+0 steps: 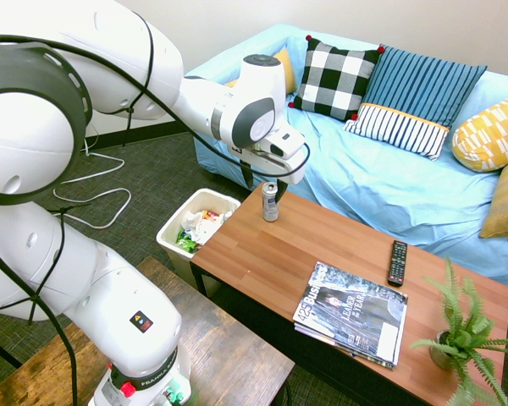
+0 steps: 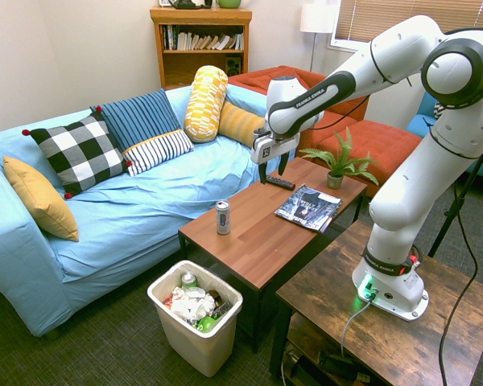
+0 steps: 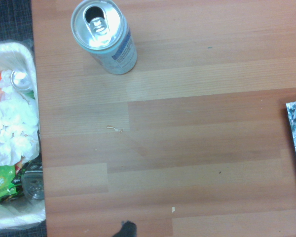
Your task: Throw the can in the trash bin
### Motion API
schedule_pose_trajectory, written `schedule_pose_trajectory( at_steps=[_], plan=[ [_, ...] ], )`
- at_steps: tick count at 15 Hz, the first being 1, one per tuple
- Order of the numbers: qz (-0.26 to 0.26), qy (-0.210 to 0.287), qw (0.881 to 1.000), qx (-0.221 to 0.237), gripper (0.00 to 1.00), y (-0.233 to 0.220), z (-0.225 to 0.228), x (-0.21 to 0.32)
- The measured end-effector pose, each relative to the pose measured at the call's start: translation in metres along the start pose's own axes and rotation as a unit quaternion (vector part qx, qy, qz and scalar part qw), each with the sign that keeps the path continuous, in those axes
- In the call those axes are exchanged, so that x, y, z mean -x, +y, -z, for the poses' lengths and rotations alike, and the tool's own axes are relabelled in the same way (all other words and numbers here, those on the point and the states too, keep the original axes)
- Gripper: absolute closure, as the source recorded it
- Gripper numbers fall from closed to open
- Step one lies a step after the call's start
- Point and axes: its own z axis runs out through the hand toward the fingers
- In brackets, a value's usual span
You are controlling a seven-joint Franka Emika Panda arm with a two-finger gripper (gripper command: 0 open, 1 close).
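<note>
Standing upright near the end of the coffee table (image 2: 258, 241) closest to the bin, the can (image 2: 223, 217) is untouched; the wrist view shows its top already opened. The trash bin (image 2: 227, 322) sits on the floor just beside that table end, below the tabletop level and partly filled with crumpled paper, wrappers and at least one other can.

Gripper (image 2: 272, 167) hangs above the table, apart from the can and higher than its top, fingers pointing down. They are spread with a clear gap, nothing between them. Task judged at approach stage: no contact yet.

Handling, as a judgement:
- Opened top suggests an empty or near-empty can, so light; little grip force needed to lift it.
- Thin metal wall, smooth and curved: it may dent under a hard squeeze and may slip or rotate if the pads land off-centre.
- Slim and tall, so easy to tip with a glancing finger during descent.

Where to take hold: across the cylindrical wall at the upper to middle body, fingers straddling it from above, one pad on each side through the centre line. Avoid the rim, where the taper offers poor purchase.

Also on the table, well away from the can: a magazine (image 2: 308, 207), a remote (image 2: 280, 182) and a small potted plant (image 2: 338, 165). None lies between can and bin.
</note>
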Motion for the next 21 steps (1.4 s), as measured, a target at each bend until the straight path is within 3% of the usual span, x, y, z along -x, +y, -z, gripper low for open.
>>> schedule_pose_trajectory(
  at_steps=[7,13,21],
  plan=[
    [0.010,0.006,1.000,-0.010,0.00,-0.027,-0.008,-0.004],
    [0.013,0.019,0.999,-0.032,0.00,-0.082,-0.048,0.000],
    [-0.008,0.044,0.999,-0.018,0.00,-0.133,-0.099,0.000]
  ],
)
